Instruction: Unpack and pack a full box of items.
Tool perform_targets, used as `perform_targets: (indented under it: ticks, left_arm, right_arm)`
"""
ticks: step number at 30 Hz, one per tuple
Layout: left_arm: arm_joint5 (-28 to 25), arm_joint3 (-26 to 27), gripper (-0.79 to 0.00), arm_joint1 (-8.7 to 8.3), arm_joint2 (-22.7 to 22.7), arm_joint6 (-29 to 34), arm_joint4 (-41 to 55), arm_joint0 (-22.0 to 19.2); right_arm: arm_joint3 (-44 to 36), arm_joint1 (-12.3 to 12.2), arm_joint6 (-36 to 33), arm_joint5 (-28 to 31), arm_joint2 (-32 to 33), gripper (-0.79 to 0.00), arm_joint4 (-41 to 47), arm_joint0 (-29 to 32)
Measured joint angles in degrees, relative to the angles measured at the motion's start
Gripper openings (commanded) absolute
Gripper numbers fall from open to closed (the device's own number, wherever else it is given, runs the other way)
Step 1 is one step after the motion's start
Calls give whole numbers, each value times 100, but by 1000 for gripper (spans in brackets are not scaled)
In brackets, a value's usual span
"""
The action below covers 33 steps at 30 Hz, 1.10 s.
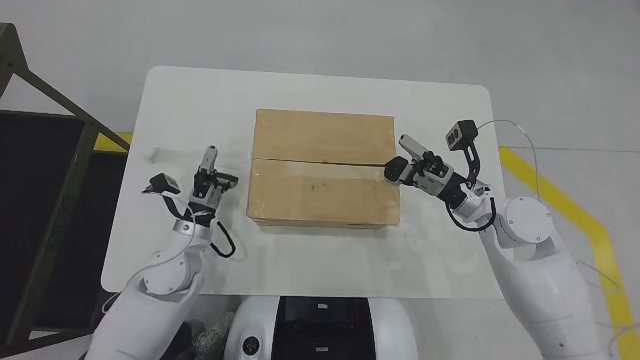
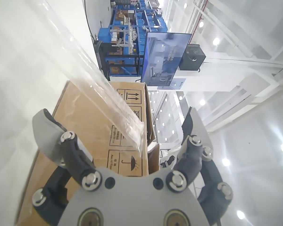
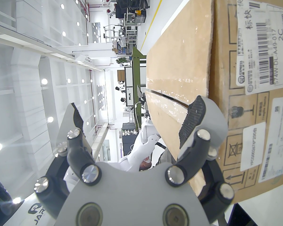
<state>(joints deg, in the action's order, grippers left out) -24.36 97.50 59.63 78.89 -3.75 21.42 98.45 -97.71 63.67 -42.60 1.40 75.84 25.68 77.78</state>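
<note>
Left gripper (image 2: 118, 116): jaws apart, just beside the box's left end. A loose clear tape strip (image 2: 122, 118) lies between them, ungripped.

Cardboard box (image 1: 322, 168): centred on the white table (image 1: 300, 260), flaps down.

Right gripper (image 3: 135, 105): jaws apart at the right end, level with the seam.

Best approach, I judge: catch a flap edge at the seam and lift slowly.

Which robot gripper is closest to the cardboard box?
The right gripper: its open jaws sit at the end of the cardboard box, while the left gripper has bare table between it and the box.
</note>
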Motion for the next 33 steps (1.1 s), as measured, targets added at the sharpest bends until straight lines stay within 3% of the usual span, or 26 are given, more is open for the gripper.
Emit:
perform_targets:
  ticks: [4, 6, 8, 17, 24, 33]
  left_arm:
    - [-27, -118, -249, 51, -33, -66, 40, -105]
    - [-45, -177, -342, 76, -50, -78, 40, -163]
    - [-62, -228, -366, 98, -70, -82, 35, -213]
    - [-98, -229, -339, 188, -75, -72, 36, -315]
    - [-119, 182, -369, 222, 113, 52, 191, -142]
    - [-63, 788, -305, 268, 270, 132, 133, 65]
  right_arm:
    - [0, 0, 0, 0, 0, 0, 0, 0]
    - [0, 0, 0, 0, 0, 0, 0, 0]
    - [0, 0, 0, 0, 0, 0, 0, 0]
    - [0, 0, 0, 0, 0, 0, 0, 0]
    - [0, 0, 0, 0, 0, 0, 0, 0]
    - [0, 0, 0, 0, 0, 0, 0, 0]
